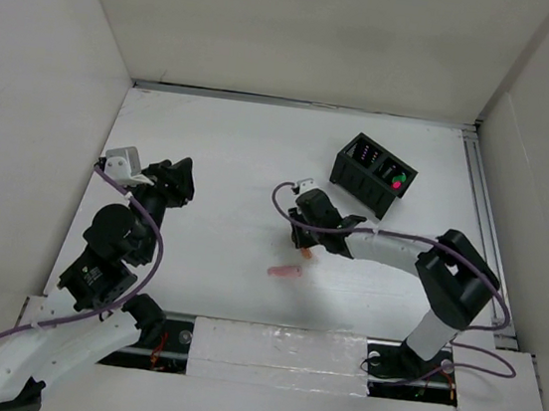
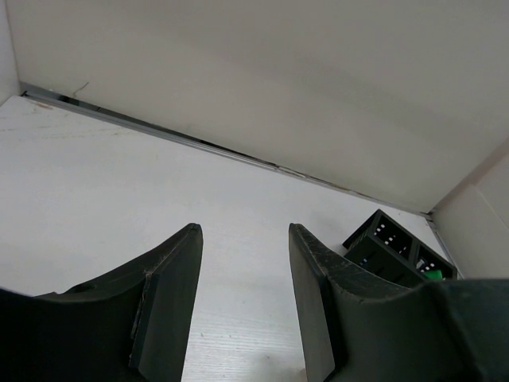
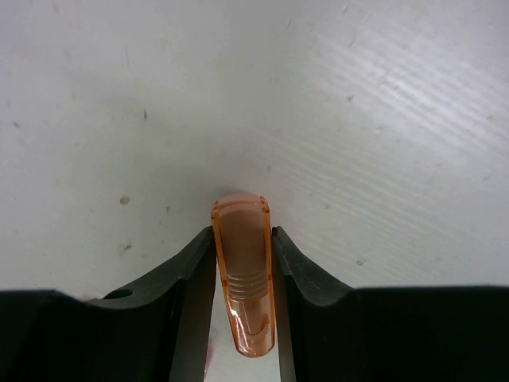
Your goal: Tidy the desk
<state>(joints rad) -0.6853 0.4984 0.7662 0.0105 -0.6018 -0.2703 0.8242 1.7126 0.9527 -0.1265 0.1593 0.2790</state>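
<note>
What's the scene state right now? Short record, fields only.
desk: white, walled, metal rail along right edge
left end effector: open, nothing between fingers
right end effector: shut on orange plastic piece
pink piece: lying loose on desk, just nearer the arm bases than the right end effector
black box: far right of desk, green and red bits in one compartment

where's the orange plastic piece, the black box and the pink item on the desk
orange plastic piece (image 3: 242, 274), right wrist view, ridged middle
black box (image 1: 361, 188), top external view, near side wall
pink item (image 1: 287, 269), top external view, its middle
</note>
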